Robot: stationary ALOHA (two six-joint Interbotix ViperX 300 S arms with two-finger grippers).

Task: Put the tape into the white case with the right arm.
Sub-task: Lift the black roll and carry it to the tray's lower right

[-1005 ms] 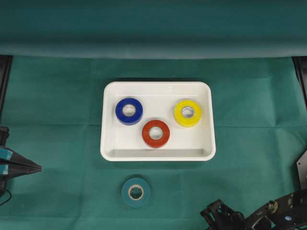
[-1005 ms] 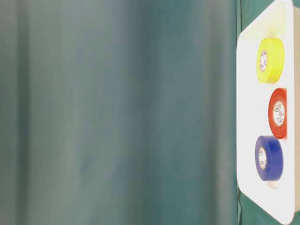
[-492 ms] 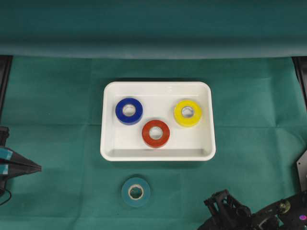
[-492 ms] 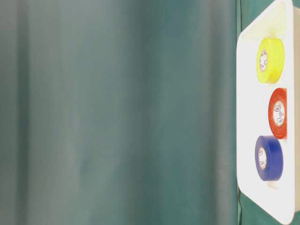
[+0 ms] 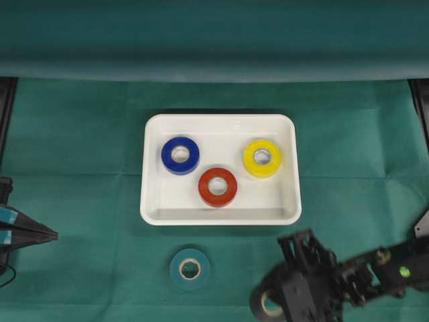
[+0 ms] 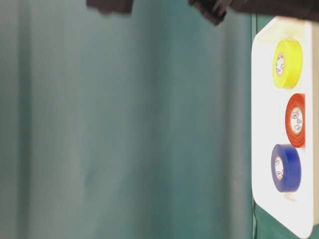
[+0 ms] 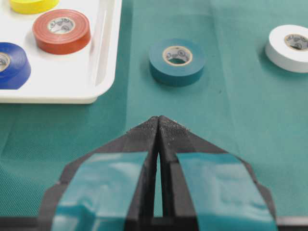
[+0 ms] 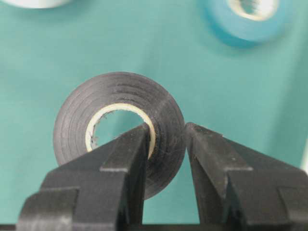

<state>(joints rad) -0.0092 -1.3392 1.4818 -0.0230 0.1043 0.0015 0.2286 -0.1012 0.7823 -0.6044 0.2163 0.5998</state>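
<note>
My right gripper [image 8: 166, 130] is shut on the black tape [image 8: 77, 120], one finger inside its hole and the other outside its wall. In the overhead view this tape [image 5: 267, 303] hangs at the bottom edge in the right gripper [image 5: 278, 303], below and right of the white case [image 5: 221, 119]. The case holds a blue roll [image 5: 179, 155], a red roll [image 5: 218, 186] and a yellow roll [image 5: 262, 157]. A teal roll [image 5: 190, 269] lies on the cloth in front of the case. My left gripper [image 7: 159, 119] rests shut and empty at the left edge.
A white roll [image 7: 292, 47] lies on the cloth to the right of the teal roll [image 7: 177, 60] in the left wrist view. The right arm [image 5: 362, 275] stretches in from the lower right. Green cloth covers the table, with a fabric fold along the back.
The right arm has swung left and farther into the overhead view, bringing the black tape into sight. It now also shows at the top of the table-level view. The left arm is still.
</note>
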